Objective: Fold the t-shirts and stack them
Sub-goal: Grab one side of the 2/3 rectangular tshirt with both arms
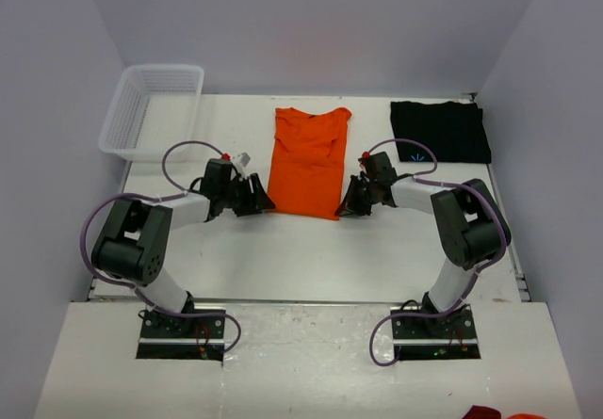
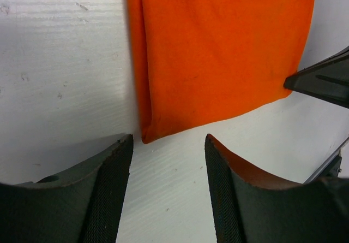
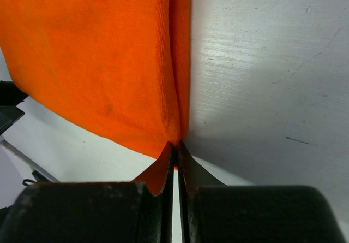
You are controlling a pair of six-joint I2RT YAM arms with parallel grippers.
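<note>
1 white plastic mesh basket (image 1: 141,118) stands at the far left corner of the white tabletop (image 1: 283,249), beside the pale wall (image 1: 57,108).

My claw (image 3: 175,148) sits at the bottom of the view, its two dark fingers (image 3: 192,173) pressed almost together with only a thin slit between them. Their tips pinch the near corner of the orange t-shirt (image 3: 98,57), right where its folded side edge meets the hem. The cloth spreads up and to the left from that corner, with a doubled layer along the right edge. The white surface (image 3: 262,90), faintly scratched, lies bare to the right. A dark shape (image 3: 8,109) pokes in at the left border, just beside the hem.
</note>
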